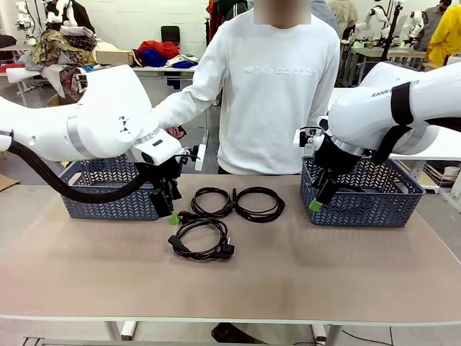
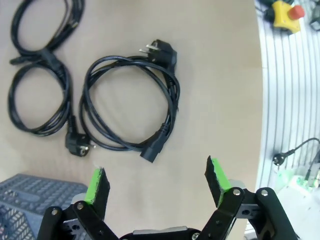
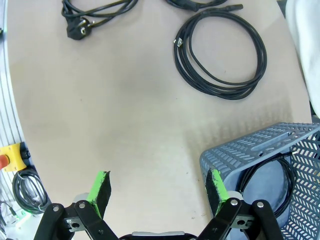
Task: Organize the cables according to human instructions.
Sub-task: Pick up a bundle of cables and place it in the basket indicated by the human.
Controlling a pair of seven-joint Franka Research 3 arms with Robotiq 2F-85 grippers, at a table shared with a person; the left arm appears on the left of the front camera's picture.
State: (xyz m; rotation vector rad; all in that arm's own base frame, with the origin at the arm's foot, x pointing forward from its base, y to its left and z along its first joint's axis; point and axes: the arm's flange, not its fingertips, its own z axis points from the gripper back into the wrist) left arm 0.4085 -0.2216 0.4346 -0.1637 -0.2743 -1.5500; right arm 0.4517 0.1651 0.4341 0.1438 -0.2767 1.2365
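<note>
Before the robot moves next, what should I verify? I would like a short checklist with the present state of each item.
1. Left gripper open: ok.
2. Right gripper open: ok.
3. Nearest cable clear of the neighbour's plug: cannot tell.
4. Two far cables separated: not ok, they touch.
5. Right basket has room: ok, one cable inside.
6. Person's chosen basket: cannot tell.

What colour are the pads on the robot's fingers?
Bright green. The pads show best in the left wrist view.
</note>
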